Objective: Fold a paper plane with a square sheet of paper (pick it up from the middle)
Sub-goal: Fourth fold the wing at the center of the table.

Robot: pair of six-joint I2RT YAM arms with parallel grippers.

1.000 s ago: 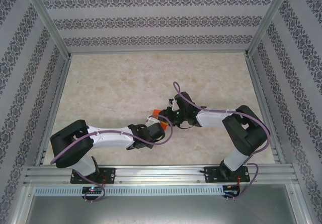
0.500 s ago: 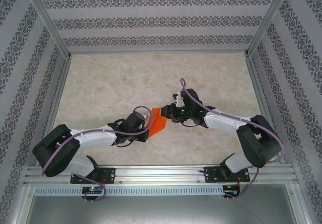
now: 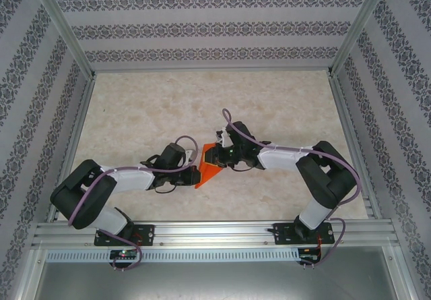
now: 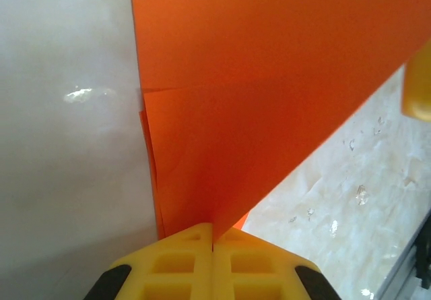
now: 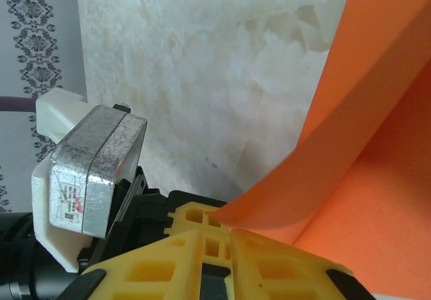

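A cream, marble-patterned tabletop [image 3: 148, 111] fills the middle of the overhead view, bare across its far half, and it shows again as a pale veined surface in the right wrist view [image 5: 202, 77] and with a small bright glare spot in the left wrist view [image 4: 74, 98]. Walls papered in white with grey bands of damask ornament [image 3: 202, 27] close it in at the back and on both sides, with slanting aluminium frame posts [image 3: 64, 27] standing at the corners. Along the near edge runs a grooved aluminium rail [image 3: 215, 231], just below it a white slotted cable duct [image 3: 215, 254], and beneath that a plain grey metal panel [image 3: 215, 280].
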